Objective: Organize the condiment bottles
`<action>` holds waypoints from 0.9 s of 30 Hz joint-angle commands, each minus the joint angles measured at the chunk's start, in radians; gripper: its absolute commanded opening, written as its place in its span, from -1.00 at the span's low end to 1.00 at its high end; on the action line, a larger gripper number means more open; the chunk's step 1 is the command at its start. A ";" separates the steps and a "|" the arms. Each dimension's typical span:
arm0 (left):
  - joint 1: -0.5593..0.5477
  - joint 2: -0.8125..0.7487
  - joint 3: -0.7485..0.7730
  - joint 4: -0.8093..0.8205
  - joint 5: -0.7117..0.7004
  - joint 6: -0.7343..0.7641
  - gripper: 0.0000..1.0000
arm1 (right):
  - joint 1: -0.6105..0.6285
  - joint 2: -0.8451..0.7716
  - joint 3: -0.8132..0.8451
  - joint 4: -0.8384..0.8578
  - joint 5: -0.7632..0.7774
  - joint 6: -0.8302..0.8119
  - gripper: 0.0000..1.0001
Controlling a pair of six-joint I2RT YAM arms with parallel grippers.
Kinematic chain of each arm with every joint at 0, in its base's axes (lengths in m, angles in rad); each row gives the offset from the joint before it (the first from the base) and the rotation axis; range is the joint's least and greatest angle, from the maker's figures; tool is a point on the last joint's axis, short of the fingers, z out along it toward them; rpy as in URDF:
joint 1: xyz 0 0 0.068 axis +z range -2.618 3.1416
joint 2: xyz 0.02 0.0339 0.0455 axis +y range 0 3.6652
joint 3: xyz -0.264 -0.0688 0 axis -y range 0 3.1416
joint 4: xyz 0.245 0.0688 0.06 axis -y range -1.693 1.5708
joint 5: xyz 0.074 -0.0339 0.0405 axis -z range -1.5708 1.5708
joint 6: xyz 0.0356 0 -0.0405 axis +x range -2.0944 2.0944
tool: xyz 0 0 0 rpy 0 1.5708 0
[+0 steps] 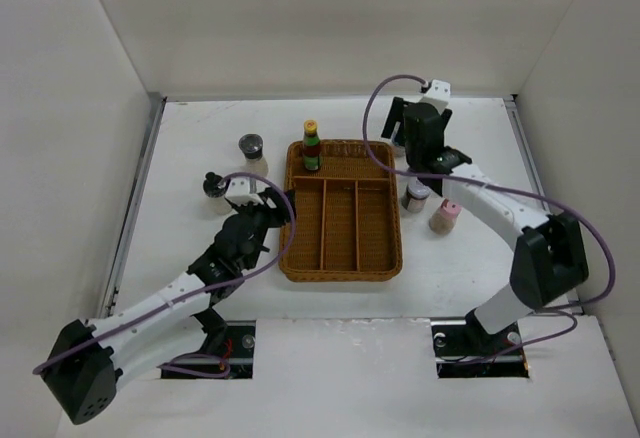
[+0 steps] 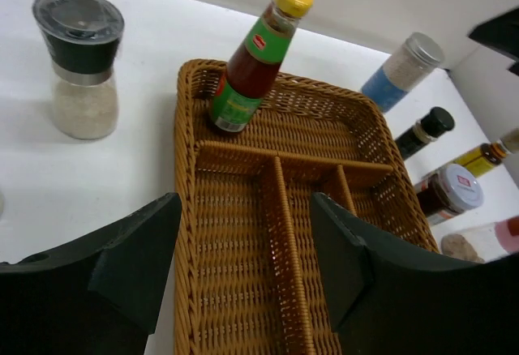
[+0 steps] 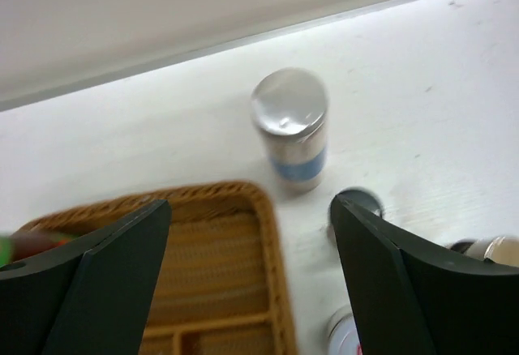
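Note:
A green-labelled sauce bottle with an orange-yellow cap stands in the back compartment of the brown wicker tray; it also shows in the left wrist view. A dark-lidded clear shaker stands left of the tray. A silver-lidded jar with a blue band, a small dark bottle, a yellow bottle, a lidded jar and a pink-capped bottle stand right of it. My left gripper is open and empty over the tray's left edge. My right gripper is open and empty over the tray's back right corner.
Another dark-lidded shaker stands on the table left of my left wrist. White walls close in the table at the back and both sides. The tray's three long front compartments hold nothing.

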 commanded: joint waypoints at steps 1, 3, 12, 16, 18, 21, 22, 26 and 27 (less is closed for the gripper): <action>-0.008 -0.029 -0.050 0.196 0.059 -0.035 0.27 | -0.064 0.100 0.132 -0.063 -0.004 -0.057 0.78; 0.008 -0.006 -0.067 0.242 0.095 -0.031 0.28 | -0.092 0.156 0.191 -0.090 -0.034 -0.063 0.82; 0.037 0.029 -0.130 0.351 0.153 -0.032 0.28 | -0.176 0.330 0.357 -0.160 -0.172 -0.072 0.87; 0.042 0.040 -0.136 0.362 0.156 -0.032 0.28 | -0.196 0.373 0.390 -0.160 -0.218 -0.078 0.74; 0.039 0.057 -0.130 0.362 0.159 -0.032 0.28 | -0.198 0.390 0.399 -0.149 -0.231 -0.081 0.73; 0.031 0.071 -0.122 0.366 0.158 -0.029 0.28 | -0.196 0.408 0.409 -0.143 -0.234 -0.086 0.71; 0.035 0.072 -0.123 0.369 0.159 -0.029 0.28 | -0.198 0.417 0.415 -0.143 -0.237 -0.086 0.70; 0.040 0.060 -0.133 0.373 0.152 -0.029 0.28 | -0.195 0.433 0.426 -0.127 -0.235 -0.086 0.35; 0.043 0.060 -0.133 0.373 0.151 -0.029 0.28 | -0.195 0.427 0.420 -0.112 -0.226 -0.089 0.16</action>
